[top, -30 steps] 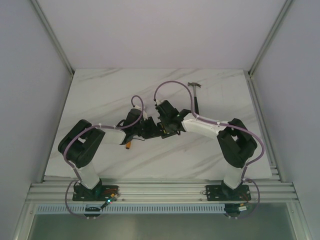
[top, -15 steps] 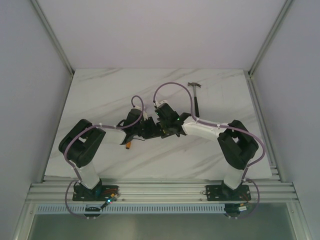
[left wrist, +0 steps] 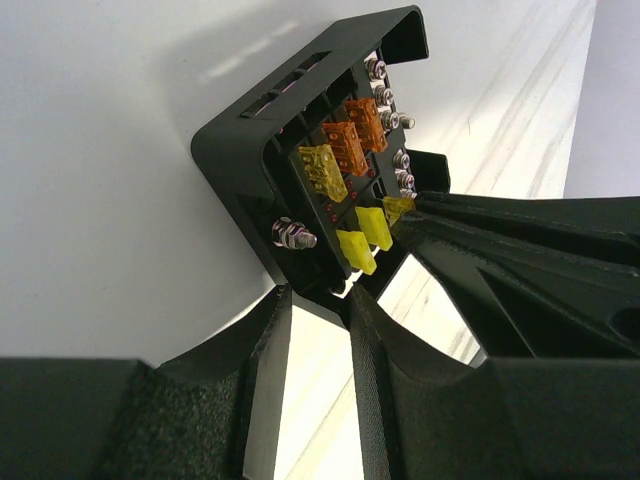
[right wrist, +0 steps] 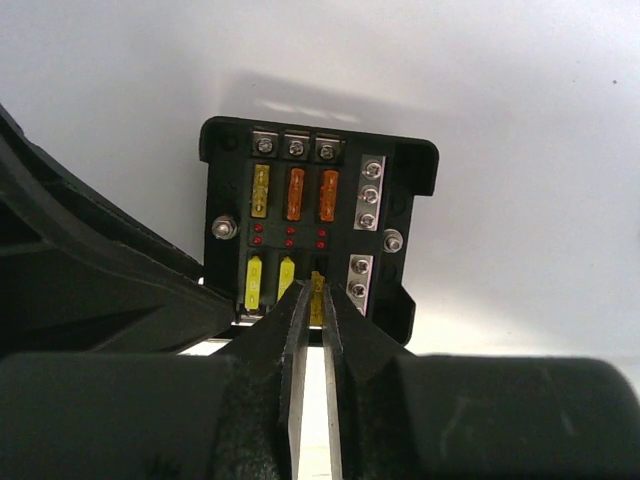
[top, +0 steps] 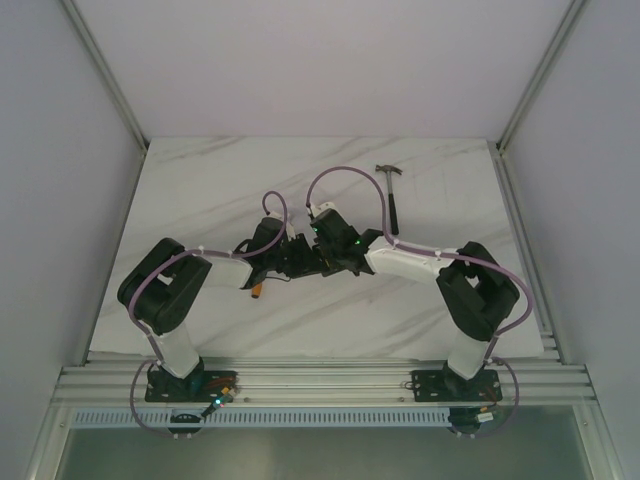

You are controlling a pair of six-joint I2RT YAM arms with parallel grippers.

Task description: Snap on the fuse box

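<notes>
**Fuse box, mid-tabletop, held between my two arms.** The fuse box [right wrist: 315,215] is at the centre of the tabletop [top: 200,200], open face toward my right wrist camera. It shows two rows of yellow and orange fuses and bare screw terminals, with no lid on it. From these views I cannot tell whether it rests on the surface or is held just clear of it.

*Handling.* I judge it to be light, stiff moulded plastic, smooth enough to slip or pivot under a sideways push. The fuses and terminals on the face look like poor places to grip. The outer rim and corner flanges are the sound holds.

*Left gripper* [left wrist: 318,300]: narrowed to a slim gap and clamped on the box's lower flange near a corner, bracing the body.

*Right gripper* [right wrist: 317,295]: nearly closed, its tips pinching a yellow fuse [left wrist: 397,208] at the third slot of the lower row, beside two fuses already seated. A straight push along the slot seems called for, with the left hold taking the load.

*Also shown:* a hammer [top: 392,192] lies well apart, toward the far right.
</notes>
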